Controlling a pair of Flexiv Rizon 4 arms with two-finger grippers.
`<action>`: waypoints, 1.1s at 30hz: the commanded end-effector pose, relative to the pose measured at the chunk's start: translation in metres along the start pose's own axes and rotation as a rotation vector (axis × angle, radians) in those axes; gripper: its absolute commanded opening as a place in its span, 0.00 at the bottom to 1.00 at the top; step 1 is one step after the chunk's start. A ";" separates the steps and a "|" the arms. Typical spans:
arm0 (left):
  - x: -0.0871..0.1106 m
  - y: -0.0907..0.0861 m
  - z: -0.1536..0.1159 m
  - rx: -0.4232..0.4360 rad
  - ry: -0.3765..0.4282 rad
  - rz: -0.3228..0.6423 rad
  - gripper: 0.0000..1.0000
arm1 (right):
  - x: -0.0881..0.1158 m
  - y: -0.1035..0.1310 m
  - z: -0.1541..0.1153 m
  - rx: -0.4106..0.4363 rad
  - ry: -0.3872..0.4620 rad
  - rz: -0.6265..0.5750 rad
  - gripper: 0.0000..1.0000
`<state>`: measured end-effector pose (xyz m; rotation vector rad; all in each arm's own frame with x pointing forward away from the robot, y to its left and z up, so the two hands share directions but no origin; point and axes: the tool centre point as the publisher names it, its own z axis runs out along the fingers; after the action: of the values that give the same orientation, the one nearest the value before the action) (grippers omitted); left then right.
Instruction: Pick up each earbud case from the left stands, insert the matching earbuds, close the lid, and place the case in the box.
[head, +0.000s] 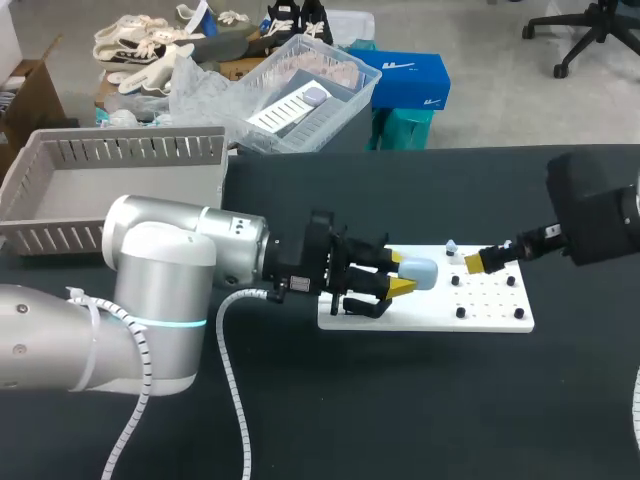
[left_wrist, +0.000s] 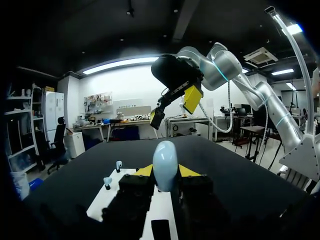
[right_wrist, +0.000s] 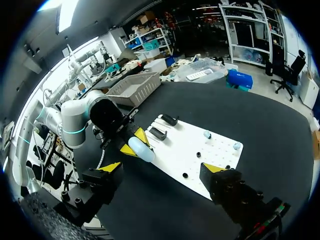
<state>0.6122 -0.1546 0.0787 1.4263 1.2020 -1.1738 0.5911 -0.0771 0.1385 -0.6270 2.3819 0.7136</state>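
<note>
My left fingers (head: 402, 287) pinch the blue earbud case (head: 422, 272) from two sides, just over the white board (head: 490, 315). The case looks small, light, smooth and slippery, so I think it needs a firm squeeze on its sides. My right fingers (right_wrist: 212, 168) are spread wide and hold nothing.

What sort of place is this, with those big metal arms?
Probably a robot test lab: at a black table, the left pincer holds a pale blue earbud case at a white stand board, and a grey box sits nearby.
</note>
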 end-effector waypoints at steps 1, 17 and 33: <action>0.001 0.000 0.001 -0.002 -0.001 0.001 0.00 | -0.003 0.006 0.016 -0.009 0.009 0.008 1.00; 0.001 0.000 0.001 -0.002 -0.001 0.001 0.00 | 0.017 0.036 0.041 -0.041 0.064 0.036 1.00; 0.001 0.000 0.001 -0.002 -0.001 0.001 0.00 | 0.022 0.033 0.062 -0.033 0.085 0.067 1.00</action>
<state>0.6123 -0.1548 0.0787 1.4263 1.2022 -1.1737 0.5775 -0.0221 0.0956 -0.6102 2.4826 0.7765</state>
